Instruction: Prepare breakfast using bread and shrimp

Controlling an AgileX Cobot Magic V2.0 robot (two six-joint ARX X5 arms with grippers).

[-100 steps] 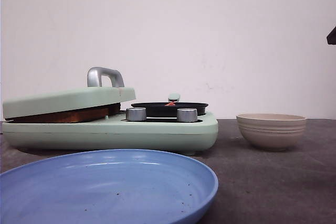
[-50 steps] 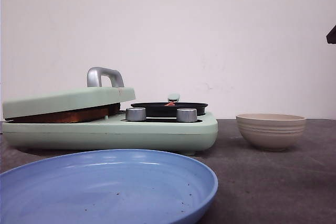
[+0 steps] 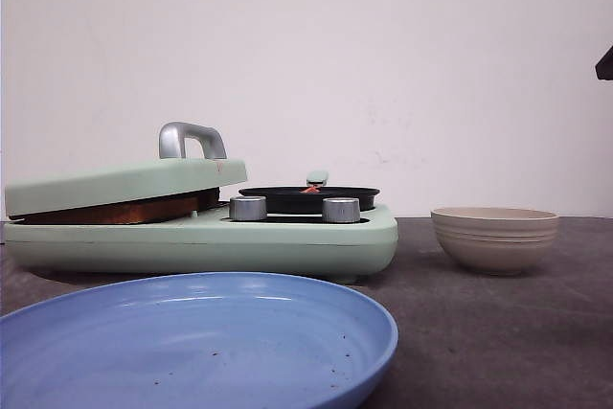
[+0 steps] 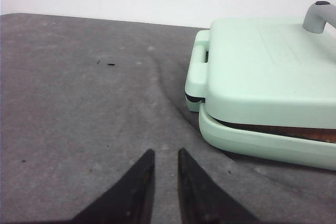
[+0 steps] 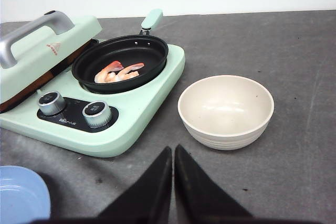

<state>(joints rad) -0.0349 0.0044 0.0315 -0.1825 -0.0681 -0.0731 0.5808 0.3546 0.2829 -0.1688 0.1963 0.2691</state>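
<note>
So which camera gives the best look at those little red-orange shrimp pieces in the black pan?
The right wrist view: it looks down into the black pan, showing the red-orange shrimp whole. The front view shows only a red sliver above the rim. The left wrist view shows none.

Mint-green cooker point(image 3: 287, 237) with 2 silver knobs point(image 5: 97, 114), silver-grey lid handle point(image 3: 187, 138). Black pan point(image 5: 121, 62) holding red-orange and pale shrimp point(image 5: 118, 72). Copper-brown grill plate edge under lid. Beige ribbed bowl point(image 3: 494, 237). Blue plate point(image 3: 192, 342), dark specks. Dark grey table point(image 4: 79, 103).
</note>
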